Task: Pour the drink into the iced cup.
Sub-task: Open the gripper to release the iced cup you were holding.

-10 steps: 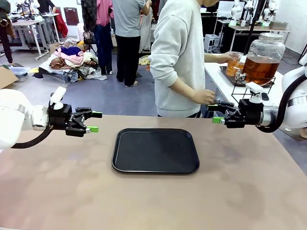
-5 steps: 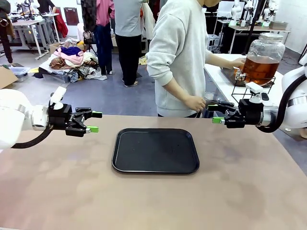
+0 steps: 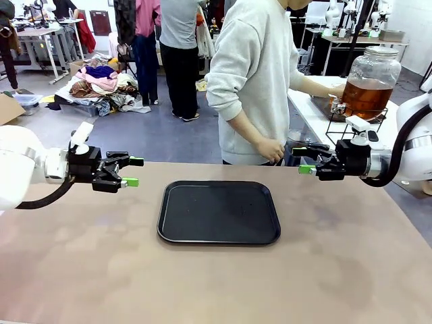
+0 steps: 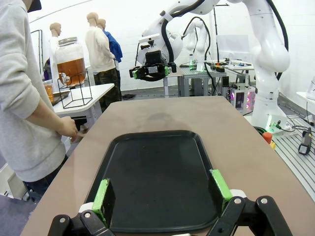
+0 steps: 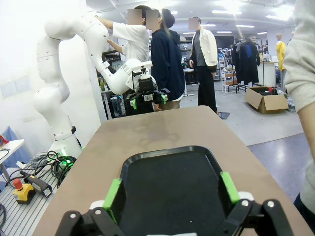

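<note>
A: Brown tabletop (image 3: 81, 270) first, nearest to us, and we are seeing a black tray (image 3: 219, 211) lying flat on it near the middle, with nothing on it.

B: Agreed. Just past the tray's far corners we are looking at both arms hanging above the tabletop. The left gripper (image 3: 132, 171) is pointing in from the left side, its green-padded fingers standing wide apart and holding nothing.

A: And the right gripper (image 3: 305, 160) is mirroring it from the right, also spread wide and empty. Both are sitting well apart from the tray's edges.

B: In the left wrist view we are seeing its own green pads (image 4: 102, 192) framing the tray, with the right gripper facing it across the tabletop.

A: Farther off, a person in a light grey sweatshirt (image 3: 253, 74) is standing at the far edge of the tabletop, turned toward a side table on the right. One hand (image 3: 272, 150) is hanging low by the tabletop's edge; the other hand (image 3: 335, 90) is reaching toward the jar.

B: That is where we are finding the drink (image 3: 365, 98): amber-brown liquid filling the lower part of a round clear glass dispenser jar (image 3: 370, 81) with a silver lid (image 3: 381, 50), raised on a black wire stand (image 3: 354, 125) on the side table.
</note>
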Available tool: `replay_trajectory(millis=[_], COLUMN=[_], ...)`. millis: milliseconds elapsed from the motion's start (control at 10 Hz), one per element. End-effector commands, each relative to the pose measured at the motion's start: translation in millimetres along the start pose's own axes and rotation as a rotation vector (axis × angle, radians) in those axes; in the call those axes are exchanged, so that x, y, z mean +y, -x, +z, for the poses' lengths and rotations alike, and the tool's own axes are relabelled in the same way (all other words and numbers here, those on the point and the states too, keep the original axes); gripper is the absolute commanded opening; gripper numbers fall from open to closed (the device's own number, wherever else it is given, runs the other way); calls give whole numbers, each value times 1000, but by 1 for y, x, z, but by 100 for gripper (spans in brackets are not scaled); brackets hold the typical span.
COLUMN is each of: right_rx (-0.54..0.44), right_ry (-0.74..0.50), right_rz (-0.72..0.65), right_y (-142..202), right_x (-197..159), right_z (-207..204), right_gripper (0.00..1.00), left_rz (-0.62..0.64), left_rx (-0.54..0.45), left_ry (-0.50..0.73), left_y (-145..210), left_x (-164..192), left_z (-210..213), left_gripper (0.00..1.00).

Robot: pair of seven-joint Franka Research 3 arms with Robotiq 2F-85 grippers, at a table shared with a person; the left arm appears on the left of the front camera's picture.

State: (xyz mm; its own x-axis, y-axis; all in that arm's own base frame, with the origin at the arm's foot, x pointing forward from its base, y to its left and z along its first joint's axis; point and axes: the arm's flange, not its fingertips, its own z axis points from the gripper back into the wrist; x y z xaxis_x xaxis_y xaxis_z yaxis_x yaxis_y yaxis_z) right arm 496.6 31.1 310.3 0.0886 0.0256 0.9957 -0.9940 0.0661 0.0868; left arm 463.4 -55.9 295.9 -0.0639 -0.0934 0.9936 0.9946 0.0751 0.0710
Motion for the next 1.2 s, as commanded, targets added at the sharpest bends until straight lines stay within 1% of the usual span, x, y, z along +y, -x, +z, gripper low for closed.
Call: replay_trajectory(millis=[0, 1100], right_rx=[1, 1], right_ry=[-2, -2], right_rz=[-9, -9], right_y=[-3, -3], right_x=[0, 0], right_z=[-1, -1], right_gripper=[100, 100], left_rz=[7, 7], left_rx=[2, 2], left_ry=[-9, -9], left_y=[-2, -2], left_x=[0, 0], left_z=[-2, -2], left_gripper=[100, 100])
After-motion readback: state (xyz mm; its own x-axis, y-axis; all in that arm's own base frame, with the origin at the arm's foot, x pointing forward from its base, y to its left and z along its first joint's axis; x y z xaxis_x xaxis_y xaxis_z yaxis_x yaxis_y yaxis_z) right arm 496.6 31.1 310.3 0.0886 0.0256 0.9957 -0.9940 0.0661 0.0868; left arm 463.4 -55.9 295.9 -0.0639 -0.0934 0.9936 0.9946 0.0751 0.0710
